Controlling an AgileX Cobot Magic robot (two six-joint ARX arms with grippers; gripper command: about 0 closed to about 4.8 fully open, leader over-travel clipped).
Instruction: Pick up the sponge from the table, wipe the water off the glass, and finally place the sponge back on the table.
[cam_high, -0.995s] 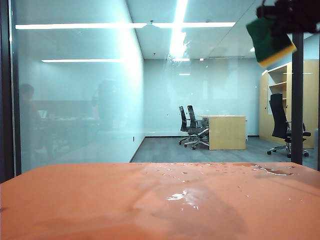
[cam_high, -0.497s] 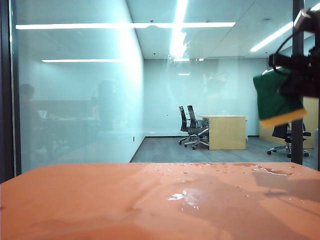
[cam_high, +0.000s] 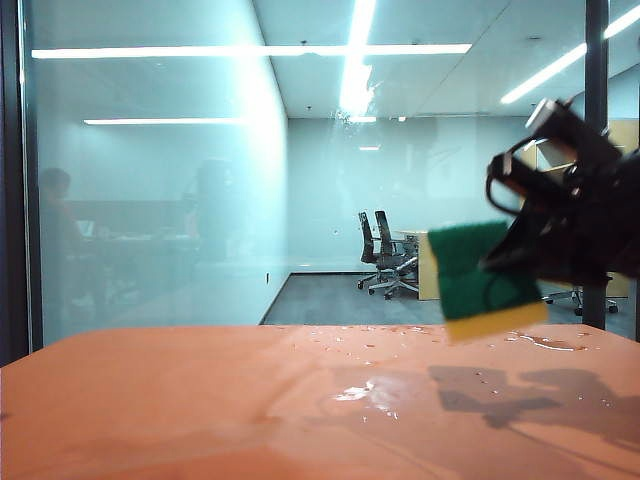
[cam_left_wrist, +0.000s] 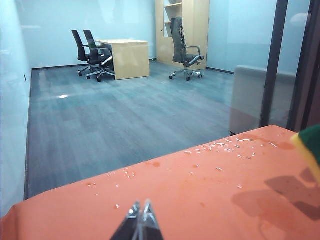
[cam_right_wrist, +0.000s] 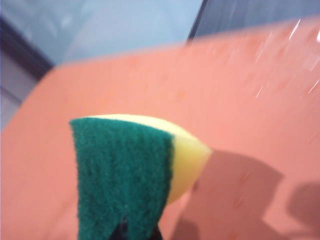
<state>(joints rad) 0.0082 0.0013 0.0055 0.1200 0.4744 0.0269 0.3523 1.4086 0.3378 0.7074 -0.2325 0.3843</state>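
Note:
My right gripper (cam_high: 505, 268) is shut on the sponge (cam_high: 472, 278), yellow foam with a dark green scouring face, and holds it tilted just above the right side of the orange table (cam_high: 180, 400). In the right wrist view the dark jaw tips of the right gripper (cam_right_wrist: 137, 234) show at the bottom edge, against the sponge. Behind the table stands the glass (cam_high: 150, 200), with a faint whitish speckle of water (cam_high: 354, 104) high up in the light's glare. My left gripper (cam_left_wrist: 140, 209) is shut and empty, low over the table (cam_left_wrist: 200, 195). A corner of the sponge (cam_left_wrist: 310, 147) shows at that view's edge.
Clear puddles (cam_high: 365, 392) and droplets (cam_left_wrist: 225, 147) lie on the tabletop, one puddle (cam_high: 545, 342) near the far right edge. A black frame post (cam_high: 596, 70) stands behind the right arm. An office with desk and chairs lies beyond the pane.
My right gripper has carried the sponge down from the upper right corner and leftward, to just above the table. The left gripper has kept still.

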